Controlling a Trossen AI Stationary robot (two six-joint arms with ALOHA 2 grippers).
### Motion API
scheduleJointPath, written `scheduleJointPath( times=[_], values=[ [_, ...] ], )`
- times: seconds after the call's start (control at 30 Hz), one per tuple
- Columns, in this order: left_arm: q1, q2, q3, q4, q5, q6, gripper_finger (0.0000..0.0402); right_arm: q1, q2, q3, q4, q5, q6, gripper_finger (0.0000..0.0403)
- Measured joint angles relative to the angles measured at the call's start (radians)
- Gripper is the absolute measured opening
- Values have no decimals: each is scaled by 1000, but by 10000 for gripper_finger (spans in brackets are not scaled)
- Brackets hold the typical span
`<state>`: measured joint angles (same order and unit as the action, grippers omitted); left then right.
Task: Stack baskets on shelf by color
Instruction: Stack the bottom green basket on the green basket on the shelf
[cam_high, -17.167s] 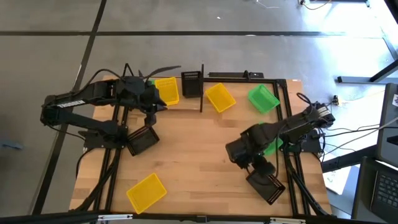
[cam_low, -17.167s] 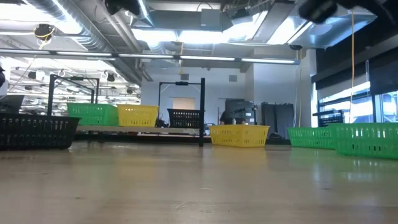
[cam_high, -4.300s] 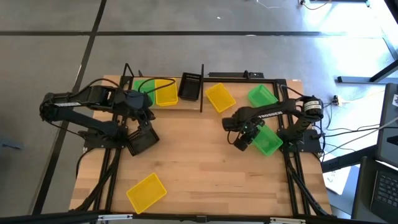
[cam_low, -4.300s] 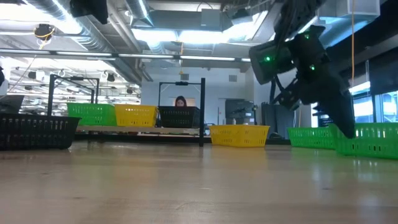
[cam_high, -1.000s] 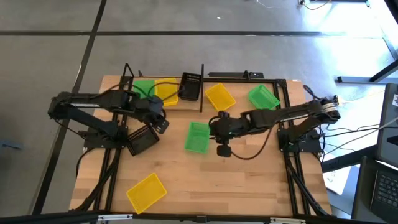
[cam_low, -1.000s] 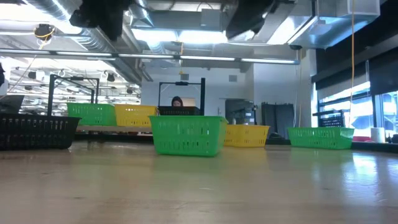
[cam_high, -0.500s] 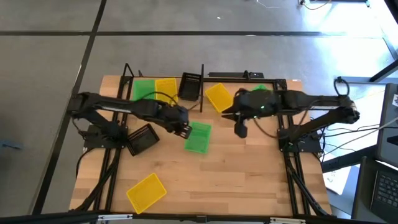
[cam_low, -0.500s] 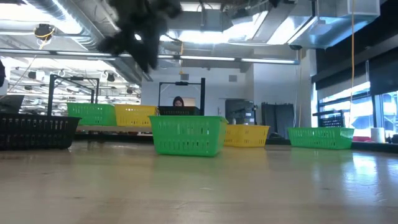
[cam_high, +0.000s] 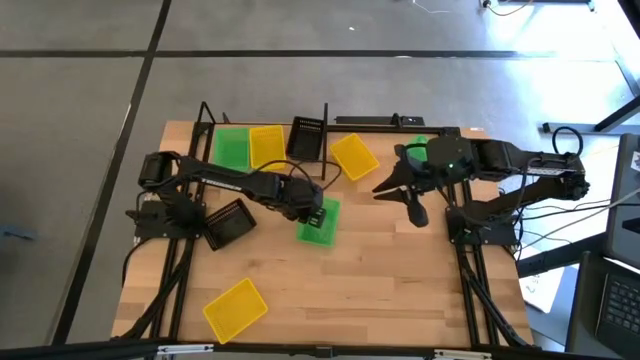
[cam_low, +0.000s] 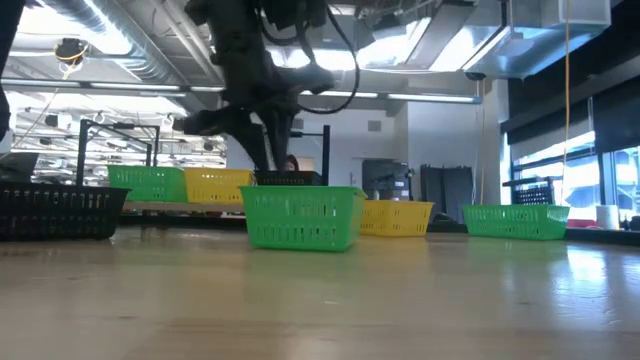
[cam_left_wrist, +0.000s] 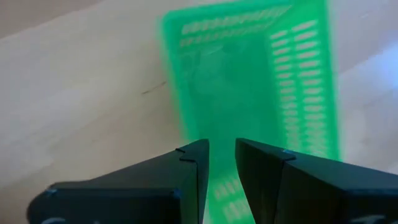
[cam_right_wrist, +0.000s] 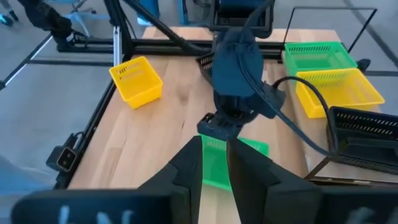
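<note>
Reaching farther now, my left gripper (cam_high: 316, 211) is hanging over the green basket (cam_high: 320, 221) sitting mid-table, fingers nearly closed, holding nothing. My right gripper (cam_high: 416, 212), pulled back over the table's right side, is showing a narrow gap.

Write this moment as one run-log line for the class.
left end effector: over green basket, nearly shut, not gripping | right end effector: nearly shut, empty, near table's right side | shelf: green, yellow, black baskets
</note>
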<state>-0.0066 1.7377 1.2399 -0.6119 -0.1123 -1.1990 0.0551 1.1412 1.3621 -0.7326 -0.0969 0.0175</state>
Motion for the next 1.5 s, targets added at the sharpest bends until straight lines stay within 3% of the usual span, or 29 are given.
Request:
scheduleJointPath(
  times=[1.07, 1.5],
  values=[
    [1, 33, 0, -41, -87, -31, 69, 0, 0, -1, -54, -2, -30, 72],
    [2, 139, -1, 1, 2, -16, 59, 0, 0, -1, -48, -2, -47, 72]
  ],
)
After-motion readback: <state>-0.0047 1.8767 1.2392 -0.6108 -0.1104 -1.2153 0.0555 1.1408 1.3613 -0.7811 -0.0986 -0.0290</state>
